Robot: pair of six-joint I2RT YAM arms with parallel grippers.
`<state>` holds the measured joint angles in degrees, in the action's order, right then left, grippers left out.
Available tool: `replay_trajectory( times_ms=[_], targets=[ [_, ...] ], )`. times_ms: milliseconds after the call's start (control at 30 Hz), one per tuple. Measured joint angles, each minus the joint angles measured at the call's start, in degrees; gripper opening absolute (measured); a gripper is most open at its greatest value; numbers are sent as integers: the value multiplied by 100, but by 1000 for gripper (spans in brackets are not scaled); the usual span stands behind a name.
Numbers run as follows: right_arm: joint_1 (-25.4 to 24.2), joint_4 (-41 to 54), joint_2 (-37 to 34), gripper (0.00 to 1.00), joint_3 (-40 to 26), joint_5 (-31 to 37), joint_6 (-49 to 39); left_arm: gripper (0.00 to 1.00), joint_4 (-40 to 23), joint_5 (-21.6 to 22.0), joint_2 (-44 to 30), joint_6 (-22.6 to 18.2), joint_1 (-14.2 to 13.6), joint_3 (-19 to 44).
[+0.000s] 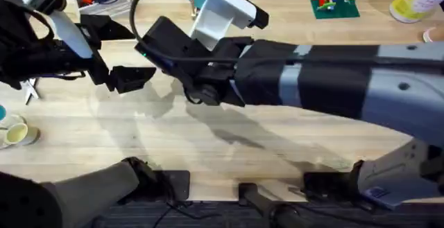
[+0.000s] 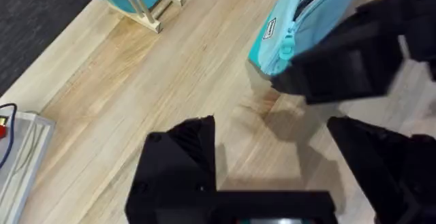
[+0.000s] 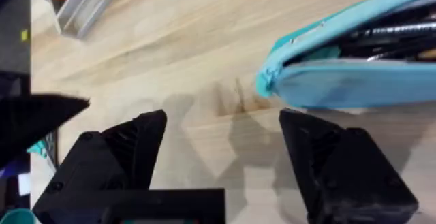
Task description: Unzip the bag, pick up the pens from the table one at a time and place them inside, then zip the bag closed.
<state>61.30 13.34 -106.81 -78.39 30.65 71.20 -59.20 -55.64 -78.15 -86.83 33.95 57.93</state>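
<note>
Both claws look wide open and holding nothing: the left gripper hangs over bare wood, the right gripper sits just short of the bag. The bag lies on the table around the middle, under the right arm, zipper gaping, with pens already tucked inside. My guess at the risk: the pull tab is tiny, so a missed pinch would just shove the soft pouch along the slick planks. Pale plank tabletop; a teal plate on a wooden rack stands further off.
</note>
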Motion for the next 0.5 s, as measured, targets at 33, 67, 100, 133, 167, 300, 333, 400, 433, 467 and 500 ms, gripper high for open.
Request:
replay_trajectory(
  times_ms=[33,67,100,133,167,300,333,400,433,467,500],
  targets=[
    [-35,-38,-27,997,0,2,0,993,0,-2,-2,0,0,0],
    [-74,-75,-50,997,0,1,1,993,0,0,-1,0,0,0],
    [-111,-111,-63,997,0,2,2,993,0,0,-2,-2,0,0],
    [-152,-155,-72,997,0,2,0,993,0,-2,-2,0,0,0],
    [-189,-181,-82,996,0,2,1,993,0,-1,-2,-1,0,0],
    [-327,-318,-137,981,0,2,2,993,0,0,-2,0,0,0],
    [-356,-360,-165,972,0,2,2,993,0,0,-2,-2,0,0],
    [-385,-428,-217,953,0,2,2,993,0,0,-2,-1,0,0],
    [-388,-445,-237,944,0,2,2,993,0,0,-2,-2,0,0],
    [-385,-462,-247,939,0,2,2,993,0,0,-2,-2,0,0],
    [-382,-473,-256,934,0,2,2,993,0,-1,-2,-1,0,0]
  ],
)
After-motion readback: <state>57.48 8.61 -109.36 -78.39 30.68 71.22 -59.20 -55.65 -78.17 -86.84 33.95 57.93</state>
